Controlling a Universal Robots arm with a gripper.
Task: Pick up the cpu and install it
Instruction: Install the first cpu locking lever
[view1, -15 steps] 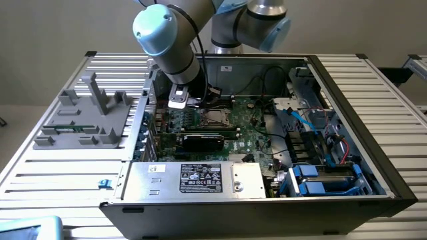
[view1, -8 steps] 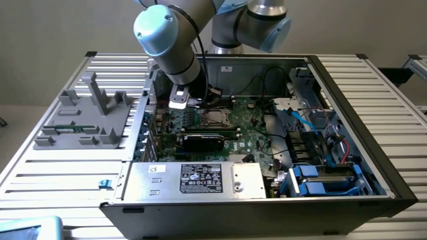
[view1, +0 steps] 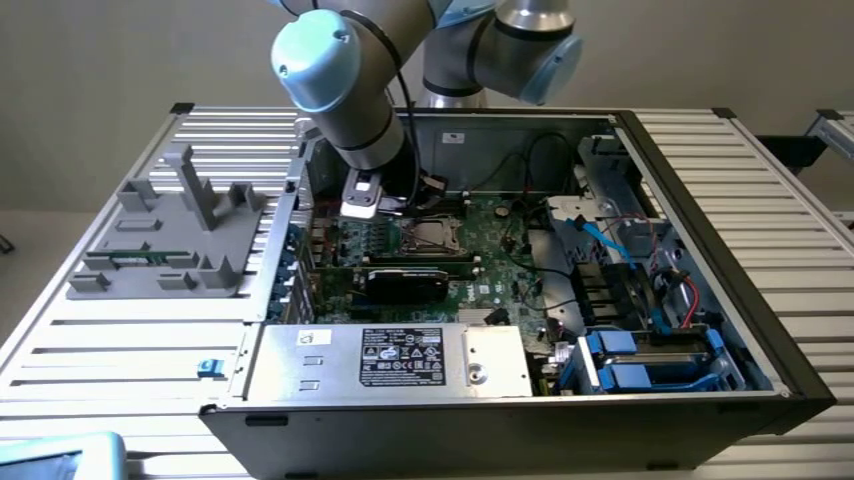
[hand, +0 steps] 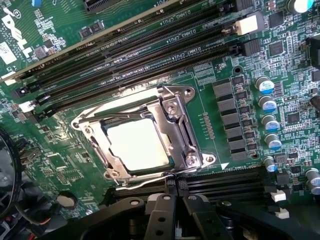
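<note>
The jaws (hand: 172, 200), nearest the wrist camera, are pressed together with nothing between them, hovering just above the motherboard (hand: 60, 165). The cpu (hand: 137, 143) lies flat in its socket frame (hand: 172, 127), seated under the silver bracket, at about 11 o'clock from the jaws. In the exterior view the arm (view1: 350, 95) leans into the open computer case (view1: 694, 200), which sits on the ribbed worktop (view1: 120, 340). The risk I see: any sideways drift could drag the fingertips across the memory slots (hand: 150, 47) at 12 o'clock or knock the capacitors (hand: 270, 122) at 2 o'clock.
</note>
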